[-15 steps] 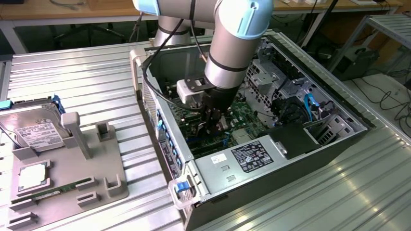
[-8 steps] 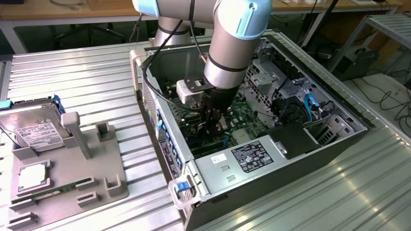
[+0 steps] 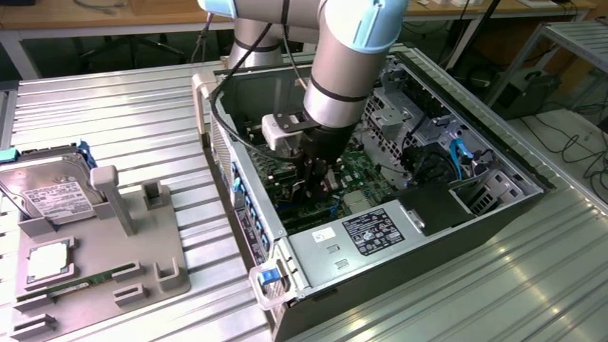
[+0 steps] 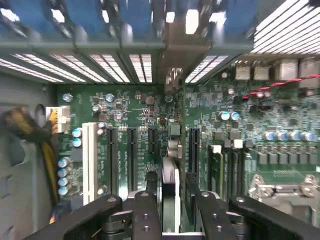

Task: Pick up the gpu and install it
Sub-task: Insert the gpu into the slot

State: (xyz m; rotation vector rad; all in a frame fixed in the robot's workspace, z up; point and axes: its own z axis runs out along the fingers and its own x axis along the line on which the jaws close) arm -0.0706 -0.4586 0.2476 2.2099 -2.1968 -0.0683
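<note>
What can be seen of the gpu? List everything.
The gpu appears edge-on in the wrist view: a thin card with a pale, silvery rim, standing upright over the green motherboard among its black expansion slots. Dark fingers flank it on both sides and seem to clamp it. Whether it is seated in a slot cannot be told. It sits inside the open computer case.

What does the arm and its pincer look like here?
Silver-grey cylindrical arm with light-blue joint caps and a black cable strapped along it. A white boxy module sits at the wrist. The black metal pincer has linkage fingers dotted with screw holes.
</note>
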